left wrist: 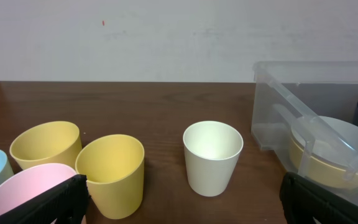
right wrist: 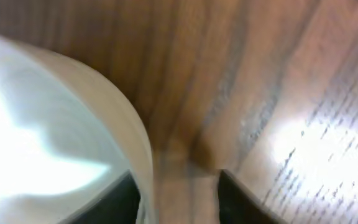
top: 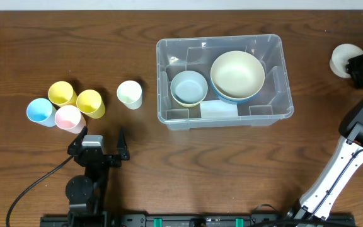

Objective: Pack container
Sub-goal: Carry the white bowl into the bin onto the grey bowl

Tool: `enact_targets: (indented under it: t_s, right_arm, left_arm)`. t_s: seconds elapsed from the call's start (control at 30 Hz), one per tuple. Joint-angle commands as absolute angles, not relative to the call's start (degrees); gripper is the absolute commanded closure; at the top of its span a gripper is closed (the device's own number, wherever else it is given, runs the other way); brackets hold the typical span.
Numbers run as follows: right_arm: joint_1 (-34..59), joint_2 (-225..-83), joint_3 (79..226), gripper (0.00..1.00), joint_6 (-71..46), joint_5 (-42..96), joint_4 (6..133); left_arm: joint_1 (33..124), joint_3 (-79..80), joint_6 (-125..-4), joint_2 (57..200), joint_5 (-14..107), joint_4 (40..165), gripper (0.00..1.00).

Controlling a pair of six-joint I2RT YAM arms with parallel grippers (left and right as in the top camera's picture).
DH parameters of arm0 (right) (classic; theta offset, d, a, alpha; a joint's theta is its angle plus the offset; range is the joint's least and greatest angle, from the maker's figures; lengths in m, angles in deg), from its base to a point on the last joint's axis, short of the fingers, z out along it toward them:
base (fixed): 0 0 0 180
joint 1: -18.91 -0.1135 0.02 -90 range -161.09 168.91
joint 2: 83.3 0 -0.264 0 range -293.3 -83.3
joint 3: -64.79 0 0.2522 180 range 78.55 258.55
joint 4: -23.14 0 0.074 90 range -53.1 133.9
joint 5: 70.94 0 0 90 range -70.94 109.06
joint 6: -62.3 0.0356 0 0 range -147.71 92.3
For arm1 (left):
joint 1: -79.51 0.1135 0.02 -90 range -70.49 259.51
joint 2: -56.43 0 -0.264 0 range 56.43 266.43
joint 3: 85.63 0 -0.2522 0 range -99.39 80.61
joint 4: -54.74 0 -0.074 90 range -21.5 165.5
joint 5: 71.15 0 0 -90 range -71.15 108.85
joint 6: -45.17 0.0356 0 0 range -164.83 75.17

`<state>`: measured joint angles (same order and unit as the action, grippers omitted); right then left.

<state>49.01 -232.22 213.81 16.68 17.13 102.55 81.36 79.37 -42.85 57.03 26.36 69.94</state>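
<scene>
The clear plastic container (top: pixel 276 40) stands right of centre. It holds a small grey-blue bowl (top: pixel 188 87) and a large cream bowl (top: pixel 237 74) nested on a blue one. Its far left corner shows in the left wrist view (left wrist: pixel 272 99). My left gripper (top: pixel 103 140) is open and empty at the front left, facing a white cup (top: pixel 130 93), which also shows in the left wrist view (left wrist: pixel 212 155). My right gripper (top: pixel 358 64) is at the far right edge beside a white round dish (top: pixel 343 60). In the blurred right wrist view its fingers (right wrist: pixel 179 199) are apart, with the dish's rim (right wrist: pixel 143 149) by the left finger.
Several cups stand in a cluster at the left: blue (top: pixel 40 111), two yellow (top: pixel 62 93) (top: pixel 90 103) and pink (top: pixel 68 117). The yellow cups (left wrist: pixel 110 174) and the pink cup (left wrist: pixel 23 193) sit close to the left finger. A flat white piece (top: pixel 218 110) lies in the container.
</scene>
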Motion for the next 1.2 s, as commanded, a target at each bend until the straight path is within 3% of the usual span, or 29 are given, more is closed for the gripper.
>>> enact_targets:
  t_s: [0.0, 0.03, 0.37, 0.57, 0.67, 0.83, 1.0, 1.17]
  right_arm:
    - [49.1, -233.0, 213.9, 0.88, 17.3, 17.3, 103.3]
    - [49.1, -232.8, 214.0, 0.99, 17.3, 18.0, 103.6]
    - [49.1, -223.6, 217.9, 0.99, 17.2, 26.7, 103.8]
    - [46.3, -210.5, 220.0, 0.99, 12.0, 42.3, 101.5]
    - [41.3, -204.0, 220.0, 0.99, 4.9, 47.3, 102.1]
    - [27.4, -199.1, 220.0, 0.98, -12.0, 41.9, 109.7]
    - [14.0, -201.3, 217.2, 0.99, -13.4, 36.4, 117.2]
    - [4.4, -204.4, 211.3, 0.99, -13.4, 36.4, 116.9]
  left_arm:
    - [81.7, 80.4, -42.0, 56.7, 27.2, 71.9, 0.02]
    - [81.7, 80.4, -42.0, 56.7, 27.2, 71.9, 0.02]
    - [81.7, 80.4, -42.0, 56.7, 27.2, 71.9, 0.02]
    - [81.7, 80.4, -42.0, 56.7, 27.2, 71.9, 0.02]
    - [81.7, 80.4, -42.0, 56.7, 27.2, 71.9, 0.02]
    - [81.7, 80.4, -42.0, 56.7, 27.2, 71.9, 0.02]
    - [81.7, 80.4, -42.0, 56.7, 27.2, 71.9, 0.02]
    - [81.7, 80.4, -42.0, 56.7, 27.2, 71.9, 0.02]
